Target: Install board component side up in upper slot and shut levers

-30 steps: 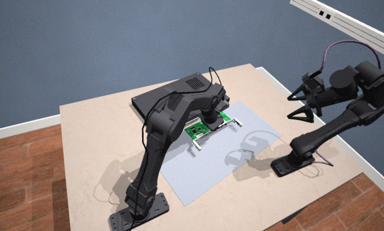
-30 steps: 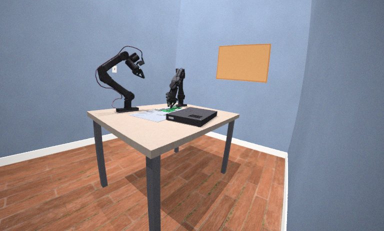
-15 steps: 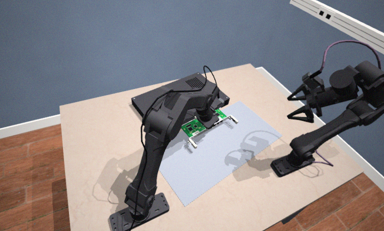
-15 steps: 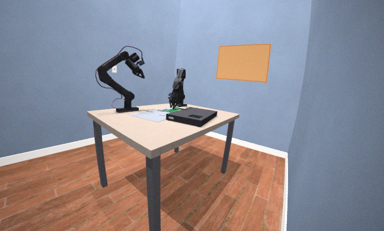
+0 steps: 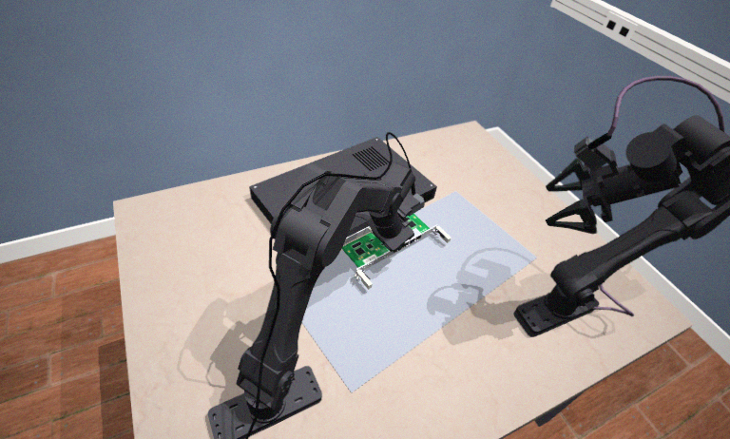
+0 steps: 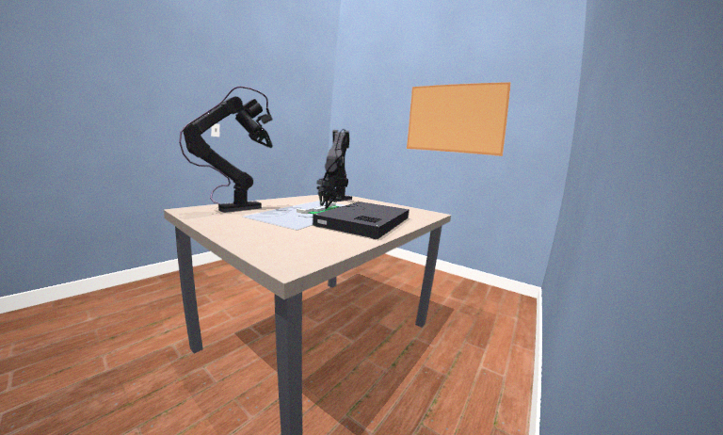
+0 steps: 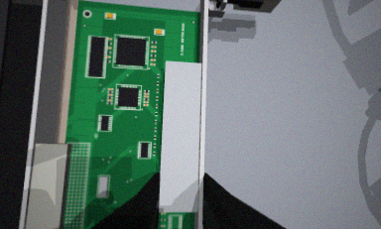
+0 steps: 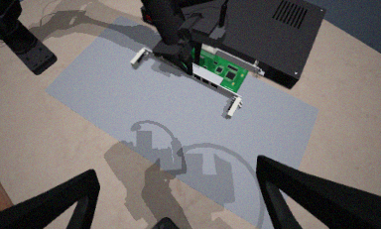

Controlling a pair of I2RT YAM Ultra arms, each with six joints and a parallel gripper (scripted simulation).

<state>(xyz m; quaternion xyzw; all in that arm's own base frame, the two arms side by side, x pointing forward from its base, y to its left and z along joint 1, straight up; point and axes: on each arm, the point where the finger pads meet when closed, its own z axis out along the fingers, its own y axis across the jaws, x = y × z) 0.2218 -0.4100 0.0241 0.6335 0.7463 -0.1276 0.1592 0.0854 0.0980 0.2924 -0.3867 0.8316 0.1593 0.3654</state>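
Observation:
The green board (image 5: 366, 249) (image 7: 134, 21) (image 8: 242, 79) is component side up, in front of the black enclosure (image 5: 297, 178) (image 6: 373, 212) (image 8: 253, 26). Its connector edge is close to the enclosure's front; whether it has entered is unclear. Two pale levers (image 5: 363, 278) (image 5: 443, 234) (image 8: 234, 107) (image 8: 139, 56) point roughly straight out from the panel. My left gripper (image 6: 325, 206) (image 7: 181, 181) is shut on the board at mid-panel; its arm hides part of the board and enclosure. My right gripper (image 5: 547, 204) (image 8: 177, 171) is open and empty, high right of the board in the top view.
The blue-grey mat (image 5: 387, 315) (image 8: 119, 90) extends beneath and in front of the board. The enclosure looks level on the bench (image 5: 177, 240) (image 6: 266, 249), set in from the bench's edges. The left arm reaches across the mat's left side in the top view.

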